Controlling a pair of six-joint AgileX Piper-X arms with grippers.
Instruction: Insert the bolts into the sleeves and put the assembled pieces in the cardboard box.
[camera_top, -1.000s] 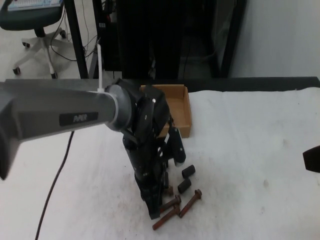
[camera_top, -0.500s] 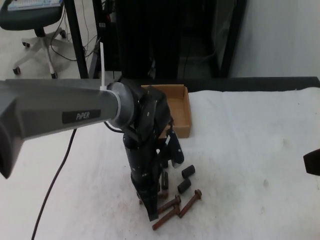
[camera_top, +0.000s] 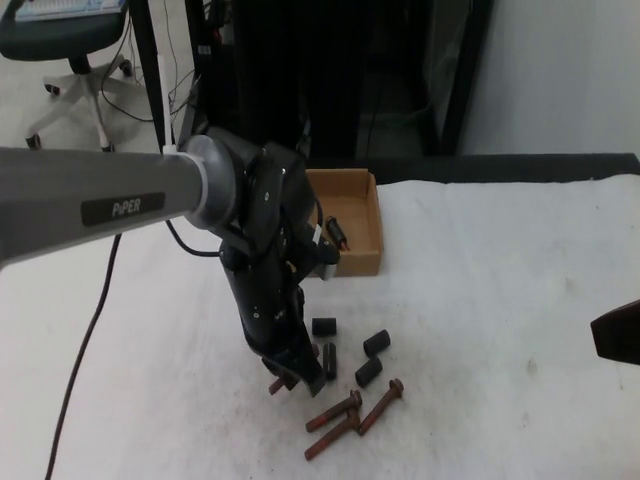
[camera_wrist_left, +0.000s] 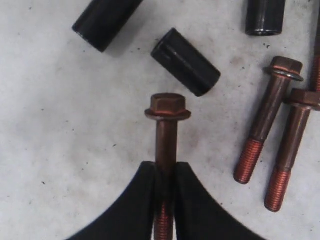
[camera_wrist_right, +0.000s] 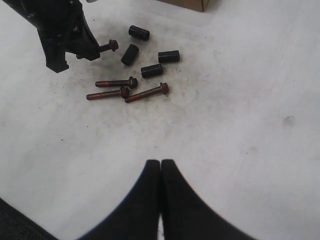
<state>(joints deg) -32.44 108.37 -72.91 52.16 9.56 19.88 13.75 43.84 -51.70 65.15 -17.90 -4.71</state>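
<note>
My left gripper (camera_wrist_left: 166, 167) is shut on the shank of a copper bolt (camera_wrist_left: 166, 131), whose hex head points toward a black sleeve (camera_wrist_left: 186, 62) lying just ahead. In the high view the left gripper (camera_top: 297, 376) hangs low over the bench with the bolt (camera_top: 276, 385) at its tip. Several black sleeves (camera_top: 369, 372) and three loose bolts (camera_top: 335, 410) lie beside it. Farther back stands the cardboard box (camera_top: 362, 262), with one dark piece (camera_top: 335, 233) inside. My right gripper (camera_wrist_right: 160, 166) is shut on nothing, some way back from the pile (camera_wrist_right: 131, 84).
The bench is covered with a white cloth (camera_top: 500, 280) with free room to the right of the parts. The right arm's dark tip (camera_top: 618, 332) shows at the high view's right edge. A black cable (camera_top: 90, 340) runs across the left side.
The left arm has drawn back and to the left from the bolt pile with one bolt in its fingers. This uncovered the box's inside and two sleeves.
</note>
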